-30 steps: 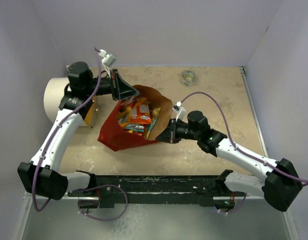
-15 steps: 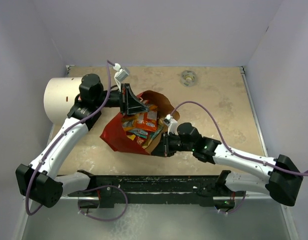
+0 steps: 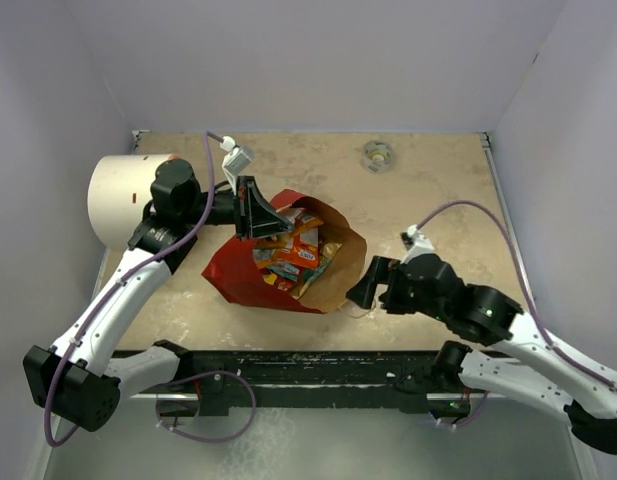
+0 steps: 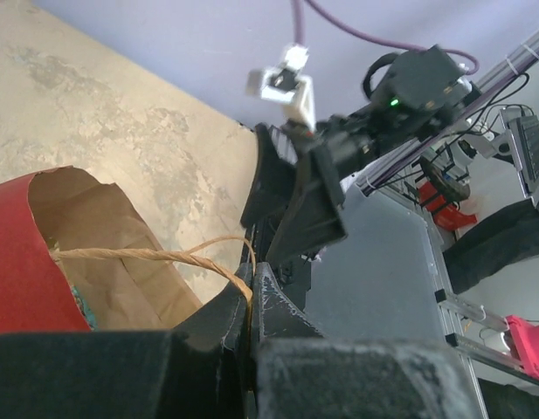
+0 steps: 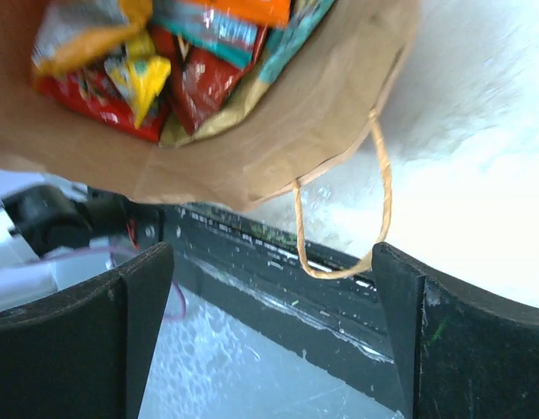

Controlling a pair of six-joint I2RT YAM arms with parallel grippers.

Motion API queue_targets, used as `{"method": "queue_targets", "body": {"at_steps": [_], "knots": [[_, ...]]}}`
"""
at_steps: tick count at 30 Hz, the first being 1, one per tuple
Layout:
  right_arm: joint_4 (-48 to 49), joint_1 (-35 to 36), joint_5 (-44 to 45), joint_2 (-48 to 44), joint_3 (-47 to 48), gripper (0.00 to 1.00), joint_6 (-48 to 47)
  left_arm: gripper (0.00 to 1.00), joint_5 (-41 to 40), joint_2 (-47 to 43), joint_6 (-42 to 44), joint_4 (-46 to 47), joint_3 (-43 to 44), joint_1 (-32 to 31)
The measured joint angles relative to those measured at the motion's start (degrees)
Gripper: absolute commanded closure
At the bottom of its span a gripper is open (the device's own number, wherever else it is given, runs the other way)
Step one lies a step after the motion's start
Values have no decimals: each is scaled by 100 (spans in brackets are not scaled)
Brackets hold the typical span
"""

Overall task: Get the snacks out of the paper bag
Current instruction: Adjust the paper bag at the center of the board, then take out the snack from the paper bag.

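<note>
- Paper bag lies on its side on desk. Long axis runs left-right, mouth toward right arm.
- Snacks piled inside mouth, none out yet.
- Left fingers pinched tight on upper handle, propping mouth open.
- Right fingers spread wide, empty, just beside mouth rim, lower handle hanging between them.
- Right arm nearer snacks.
- Packet count unclear: pile overlaps, and bag wall hides deeper packets.

paper bag (kraft inside), snacks within, handle looped
</note>
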Motion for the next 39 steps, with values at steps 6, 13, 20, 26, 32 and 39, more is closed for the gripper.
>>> {"method": "queue_targets", "body": {"at_steps": [6, 13, 20, 26, 32, 39], "knots": [[-520, -2, 1043, -111, 951, 12, -90, 100, -85, 9, -59, 96, 0, 0], [1602, -2, 831, 1080, 1482, 41, -433, 100, -286, 22, -59, -4, 46, 0], [3713, 2, 758, 2330, 1126, 75, 101, 100, -518, 20, -136, -125, 142, 0], [4433, 2, 942, 2741, 756, 74, 802, 100, -603, 4, -367, 9, 146, 0], [4815, 2, 1088, 3368, 688, 71, 1143, 100, -599, 0, -501, 120, 155, 0], [4769, 2, 1250, 4004, 723, 64, 1600, 100, -588, -2, -551, 162, 190, 0]]}}
